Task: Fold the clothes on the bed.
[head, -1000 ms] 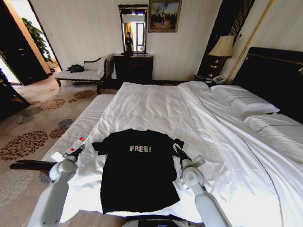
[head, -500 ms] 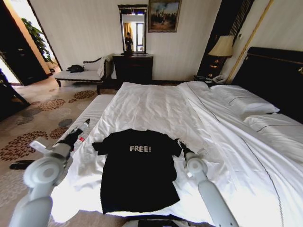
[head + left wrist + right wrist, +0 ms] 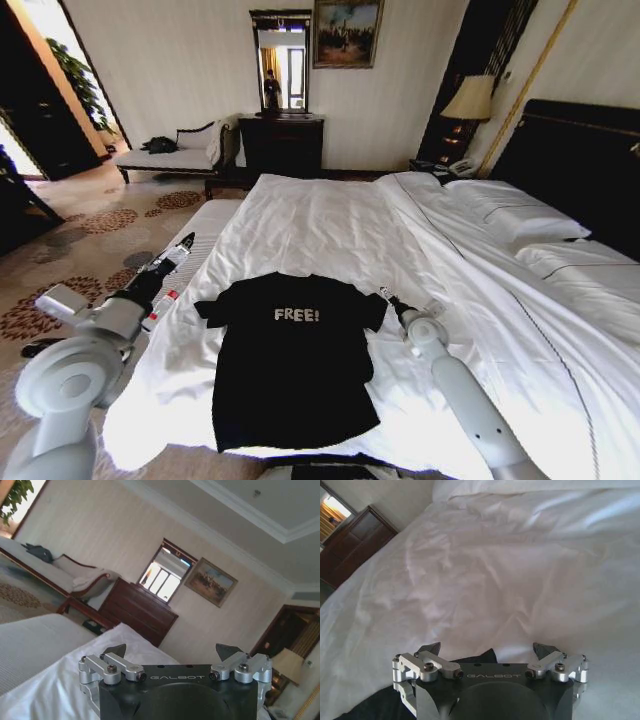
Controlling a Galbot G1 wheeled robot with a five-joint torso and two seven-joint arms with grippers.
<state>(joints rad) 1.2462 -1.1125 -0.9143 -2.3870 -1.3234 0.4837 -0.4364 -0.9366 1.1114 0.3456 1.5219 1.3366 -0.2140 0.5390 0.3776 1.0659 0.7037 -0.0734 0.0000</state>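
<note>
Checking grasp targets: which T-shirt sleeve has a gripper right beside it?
The sleeve on the robot's right: the right gripper sits at its edge. The left gripper is raised, well off the other sleeve.

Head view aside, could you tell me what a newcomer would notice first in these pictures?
The black T-shirt with white "FREE!" lettering lies spread flat near the foot of the white bed. The left gripper hovers open past the shirt's left sleeve by the bed's edge, and the right gripper sits open right beside the right sleeve.
</note>
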